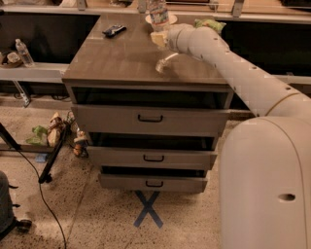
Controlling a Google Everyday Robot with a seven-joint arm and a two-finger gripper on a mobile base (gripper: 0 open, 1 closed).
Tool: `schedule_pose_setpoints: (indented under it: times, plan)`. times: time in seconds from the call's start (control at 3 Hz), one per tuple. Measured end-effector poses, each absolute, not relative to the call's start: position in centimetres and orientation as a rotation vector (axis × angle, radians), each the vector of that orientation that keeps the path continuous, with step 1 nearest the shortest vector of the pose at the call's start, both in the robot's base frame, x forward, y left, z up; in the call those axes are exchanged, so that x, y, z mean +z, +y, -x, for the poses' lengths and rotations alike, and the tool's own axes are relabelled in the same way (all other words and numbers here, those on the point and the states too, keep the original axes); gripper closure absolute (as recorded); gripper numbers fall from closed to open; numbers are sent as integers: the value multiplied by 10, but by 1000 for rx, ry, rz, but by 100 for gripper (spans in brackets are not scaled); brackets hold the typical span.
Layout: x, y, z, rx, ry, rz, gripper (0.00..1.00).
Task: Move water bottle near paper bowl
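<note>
Light and slippery, the water bottle (pixel 158 10) by the far paper bowl (pixel 171 18) likely suits a mid-body hold; the gripper (pixel 159 39) sits just near of it, and I cannot tell whether it grips.

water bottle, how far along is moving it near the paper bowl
Looks nearly done: the water bottle is upright at the back of the cabinet top, right beside the paper bowl. Unclear: whether the gripper holds the bottle. Left: probably only setting the bottle down and releasing it, if it is still held, and clearing the arm away.

Water bottle (pixel 157 10) just before paper bowl (pixel 171 19), at cabinet (pixel 121 53) top's rear; gripper (pixel 161 50) just near of bottle, over top; grip unclear.
</note>
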State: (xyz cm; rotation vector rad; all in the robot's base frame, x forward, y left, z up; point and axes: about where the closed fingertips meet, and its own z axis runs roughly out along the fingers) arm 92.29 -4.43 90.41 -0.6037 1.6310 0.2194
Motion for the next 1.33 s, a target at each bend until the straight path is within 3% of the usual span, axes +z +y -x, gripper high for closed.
schedule_pose_setpoints:
  times: [0.67,1.33]
  plan:
    - [907,-78,-964,185,1623,492,100]
    - [897,-72,-995,221,1623,452,100]
